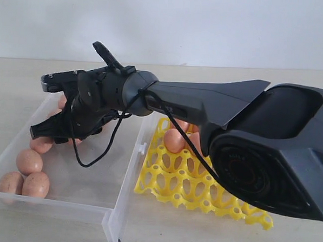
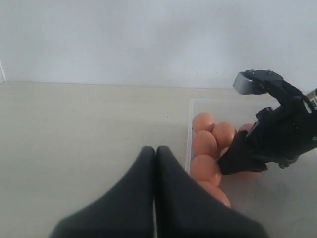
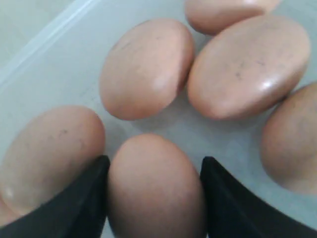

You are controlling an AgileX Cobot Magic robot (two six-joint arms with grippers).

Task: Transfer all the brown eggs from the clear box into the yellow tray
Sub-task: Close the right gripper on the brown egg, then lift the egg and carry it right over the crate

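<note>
**Egg pick-up in the clear box (image 1: 65,194)**

Grasp step: the right gripper (image 3: 154,161) brackets 1 brown egg (image 3: 153,198), fingers seemingly touching both flanks; firm pinch, cannot tell. The left gripper (image 2: 155,148) has fingers pressed together. Next: gentle squeeze, lift, carry toward 3 o'clock to the yellow tray (image 1: 190,187).

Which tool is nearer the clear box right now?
Right. The right tool is inside the clear box, fingers either side of a brown egg; the left tool is shut, outside its wall.

The left gripper (image 2: 154,151) points ahead over the beige table (image 2: 74,139), fingers pressed together. At its two o'clock, brown eggs (image 2: 205,144) bunch along the clear box (image 2: 188,134) wall, with the right gripper (image 2: 242,156) among them.
</note>
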